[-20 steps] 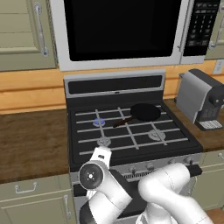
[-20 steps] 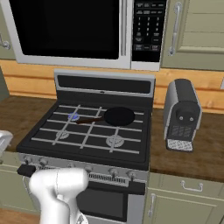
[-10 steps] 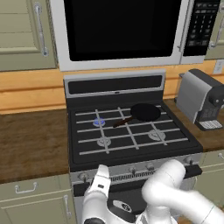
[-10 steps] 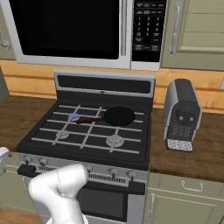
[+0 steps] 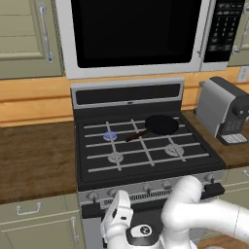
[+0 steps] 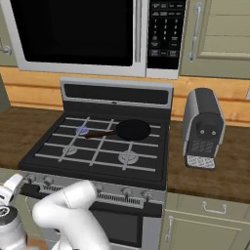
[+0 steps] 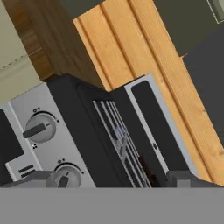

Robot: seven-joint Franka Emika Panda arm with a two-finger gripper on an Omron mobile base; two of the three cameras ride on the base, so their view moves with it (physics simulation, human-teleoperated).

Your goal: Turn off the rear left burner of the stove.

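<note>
The stove sits between the wooden counters with the rear left burner glowing blue under the grates, back-left of the cooktop, and a small black pan parked on the rear right one with its handle poking toward the middle. The gripper is down low in front of the stove's left end, looking up along the front panel where two round knobs are close by, but whether its fingers are spread or together I honestly can't tell. Grey coffee machine on the right counter, big microwave overhead
</note>
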